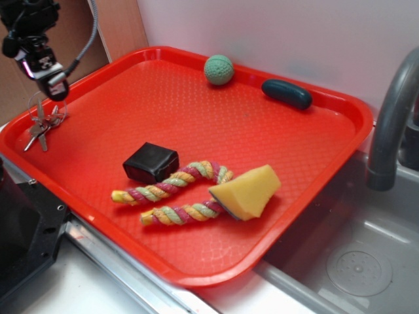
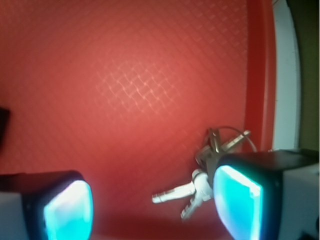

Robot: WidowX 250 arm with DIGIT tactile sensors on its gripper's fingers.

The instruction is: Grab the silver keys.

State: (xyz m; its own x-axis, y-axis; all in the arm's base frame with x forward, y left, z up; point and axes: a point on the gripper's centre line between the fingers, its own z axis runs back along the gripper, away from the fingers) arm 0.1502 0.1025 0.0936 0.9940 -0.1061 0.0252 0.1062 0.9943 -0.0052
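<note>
The silver keys [image 1: 41, 125] lie on the red tray [image 1: 196, 118] near its far left rim, a small bunch on a thin wire ring. My gripper [image 1: 51, 97] hangs just above them. In the wrist view the gripper [image 2: 152, 207] is open, its two black fingers with glowing cyan pads wide apart. The keys [image 2: 197, 190] lie on the tray between the pads, close against the right pad [image 2: 237, 205], which hides part of the bunch. The wire ring [image 2: 235, 132] shows above that finger.
A black block [image 1: 150, 162], a coloured rope toy [image 1: 177, 193] and a yellow sponge wedge [image 1: 245, 191] lie mid-tray. A green ball [image 1: 218, 69] and a dark capsule shape [image 1: 287, 93] lie at the back rim. A sink and grey faucet [image 1: 393, 118] stand right.
</note>
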